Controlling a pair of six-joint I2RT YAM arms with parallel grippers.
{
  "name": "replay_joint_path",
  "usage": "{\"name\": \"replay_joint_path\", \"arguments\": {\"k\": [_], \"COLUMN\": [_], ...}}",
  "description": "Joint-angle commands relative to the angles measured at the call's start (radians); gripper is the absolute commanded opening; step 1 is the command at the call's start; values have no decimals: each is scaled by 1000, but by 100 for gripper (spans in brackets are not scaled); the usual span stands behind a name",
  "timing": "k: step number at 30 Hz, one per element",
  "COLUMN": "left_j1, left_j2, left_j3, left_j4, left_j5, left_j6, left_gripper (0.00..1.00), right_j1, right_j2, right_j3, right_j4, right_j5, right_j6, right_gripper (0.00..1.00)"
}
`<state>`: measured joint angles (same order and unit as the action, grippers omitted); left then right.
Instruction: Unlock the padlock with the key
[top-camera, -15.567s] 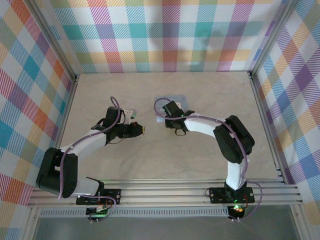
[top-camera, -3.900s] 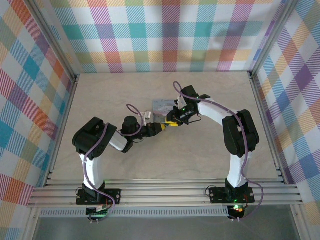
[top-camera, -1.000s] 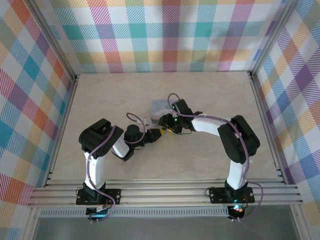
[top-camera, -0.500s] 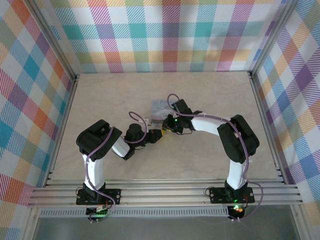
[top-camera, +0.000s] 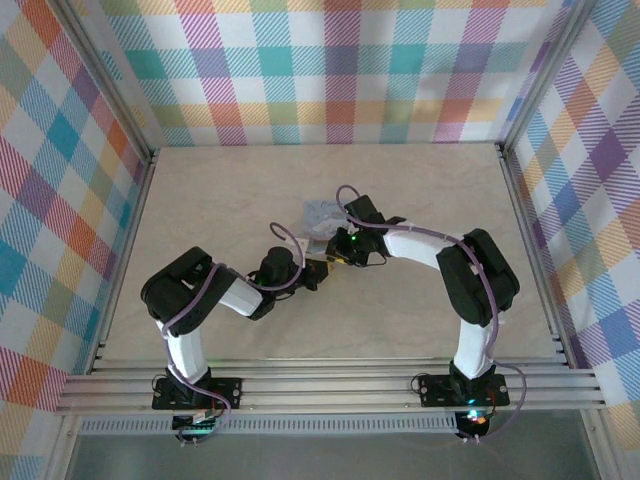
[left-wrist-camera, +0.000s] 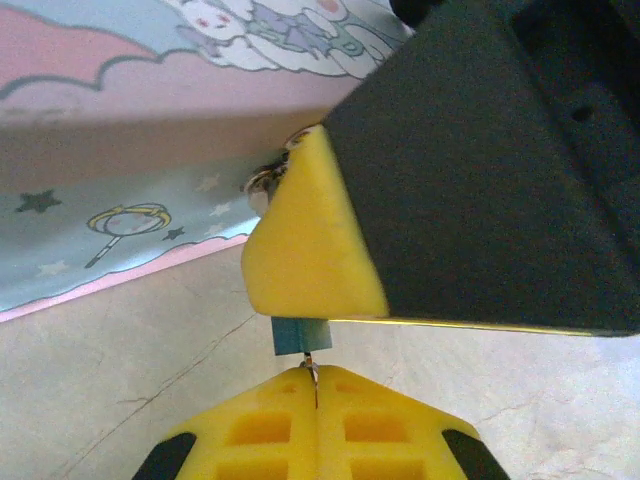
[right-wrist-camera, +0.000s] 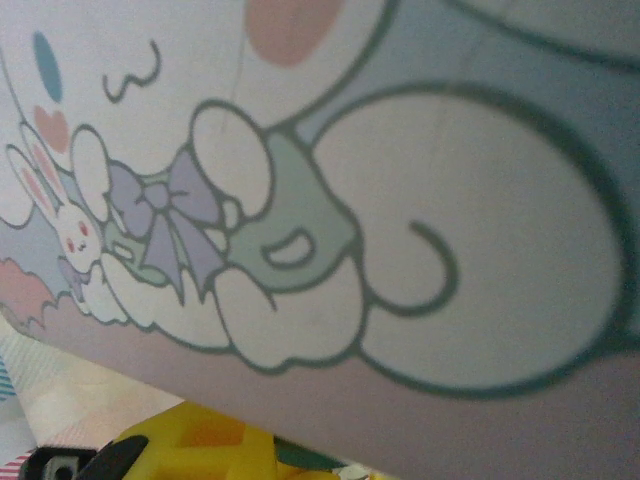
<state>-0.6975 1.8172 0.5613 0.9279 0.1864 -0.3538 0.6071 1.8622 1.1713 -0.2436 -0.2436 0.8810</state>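
The padlock (left-wrist-camera: 302, 335) — a tiny teal block — sits in the left wrist view just under a yellow fingertip (left-wrist-camera: 305, 245) of the right hand (top-camera: 337, 256). It is close beside the front wall of the pastel tin box (left-wrist-camera: 120, 215), above the pale worktop (left-wrist-camera: 110, 380). The left hand (left-wrist-camera: 316, 385) is closed, its two yellow tips pressed together on the key (left-wrist-camera: 311, 368), whose thin silvery sliver pokes out and meets the padlock's lower edge. Whether the right hand is clamped on the padlock I cannot tell — its second finger is hidden. From above, both hands meet at the tin box's near edge, mid-worktop.
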Motion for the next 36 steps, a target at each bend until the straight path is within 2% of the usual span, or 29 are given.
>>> {"name": "replay_joint_path", "arguments": {"k": [1,7,11,17,24,36], "left_j1": [-76,-127,-129,-128,-114,-22], "left_j2": [-54,-100,-116,-106,-112,-80], "left_j3": [50,48,37,34,36,-5], "left_j4": [-47,-144,-167,-170,-181,-52], "left_j5": [-75,-206,-234,-239,-213,-22], "left_j6": [177,288,305,281,249,-96], "left_gripper": [0,0,0,0,0,0], "right_j1": [20,20,20,20,19,16], "right_j2": [-13,-32,-42,-74,-98,-201], "right_j3": [42,33,26,22,2,-223], "right_j4": [-65,-82,-85,-95,-98,184], "right_j5": [-106,-107,-103,-75,-50,38], "right_j6": [11,4,6,-1,-5,135], "right_gripper": [15,22,45,55,58,59]}}
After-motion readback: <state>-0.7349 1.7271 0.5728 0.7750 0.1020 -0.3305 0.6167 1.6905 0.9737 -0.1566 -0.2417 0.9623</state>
